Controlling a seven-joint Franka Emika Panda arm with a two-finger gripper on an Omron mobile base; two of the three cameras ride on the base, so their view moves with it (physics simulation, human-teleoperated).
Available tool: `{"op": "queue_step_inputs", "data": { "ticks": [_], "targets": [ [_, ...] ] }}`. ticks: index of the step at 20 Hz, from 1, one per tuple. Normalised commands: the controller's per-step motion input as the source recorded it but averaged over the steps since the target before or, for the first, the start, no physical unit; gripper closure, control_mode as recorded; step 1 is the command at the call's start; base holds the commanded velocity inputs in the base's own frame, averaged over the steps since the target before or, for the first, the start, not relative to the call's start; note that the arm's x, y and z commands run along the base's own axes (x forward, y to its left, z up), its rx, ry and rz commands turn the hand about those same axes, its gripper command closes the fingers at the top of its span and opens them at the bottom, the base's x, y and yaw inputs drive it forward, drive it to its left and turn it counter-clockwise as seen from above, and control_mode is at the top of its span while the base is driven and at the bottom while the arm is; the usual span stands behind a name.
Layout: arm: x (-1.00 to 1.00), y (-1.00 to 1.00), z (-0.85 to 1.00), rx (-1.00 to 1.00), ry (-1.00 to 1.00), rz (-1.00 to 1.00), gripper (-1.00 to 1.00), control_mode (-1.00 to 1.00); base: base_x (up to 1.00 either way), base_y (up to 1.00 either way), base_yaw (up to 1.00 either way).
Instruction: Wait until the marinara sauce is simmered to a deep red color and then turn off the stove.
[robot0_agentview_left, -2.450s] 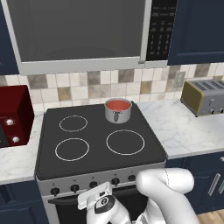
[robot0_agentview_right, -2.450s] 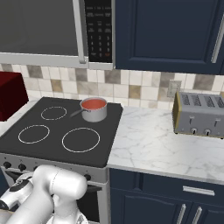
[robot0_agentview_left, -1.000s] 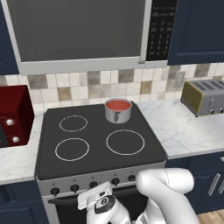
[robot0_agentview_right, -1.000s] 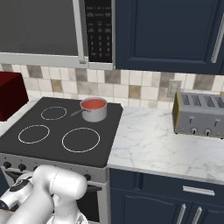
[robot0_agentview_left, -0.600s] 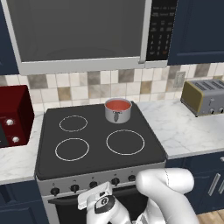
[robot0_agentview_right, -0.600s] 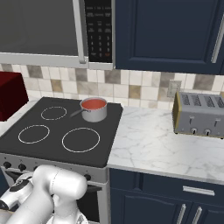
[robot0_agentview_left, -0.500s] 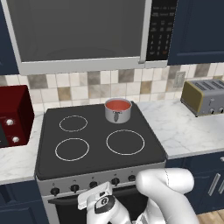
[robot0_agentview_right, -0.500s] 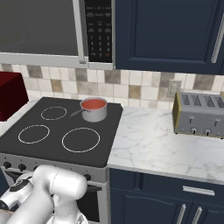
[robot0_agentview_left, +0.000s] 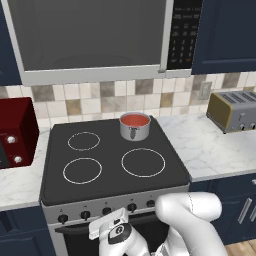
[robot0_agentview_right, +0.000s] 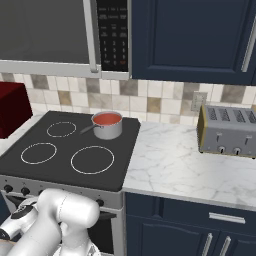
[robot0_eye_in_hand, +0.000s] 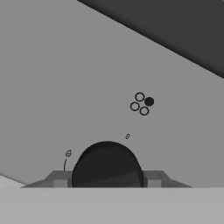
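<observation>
The stove (robot0_agentview_left: 114, 165) spans the centre of the left base view, and a steel saucepan (robot0_agentview_left: 135, 127) holding the orange-red marinara sauce (robot0_agentview_left: 135, 120) stands on its rear right ring, just above centre frame. In the hand view, the gripper (robot0_eye_in_hand: 107, 180) sits at the bottom centre with its dark fingers (robot0_eye_in_hand: 59, 178) clenched on a round black knob (robot0_eye_in_hand: 107, 166) of the silver front panel (robot0_eye_in_hand: 87, 78). A toaster (robot0_agentview_right: 227, 130) rests on the marble counter (robot0_agentview_right: 185, 160) at the right of the right base view, well apart from the saucepan.
</observation>
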Motion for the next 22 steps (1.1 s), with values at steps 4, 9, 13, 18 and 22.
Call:
{"op": "queue_step_inputs", "data": {
  "ticks": [4,9,13,18,22],
  "targets": [
    [0.0,0.0,0.0,0.0,0.0,0.0,1.0,-1.0,0.0,0.0,0.0],
    [0.0,0.0,0.0,0.0,0.0,0.0,1.0,-1.0,0.0,0.0,0.0],
    [0.0,0.0,0.0,0.0,0.0,0.0,1.0,-1.0,0.0,0.0,0.0],
    [0.0,0.0,0.0,0.0,0.0,0.0,1.0,-1.0,0.0,0.0,0.0],
    [0.0,0.0,0.0,0.0,0.0,0.0,1.0,-1.0,0.0,0.0,0.0]
  ]
}}
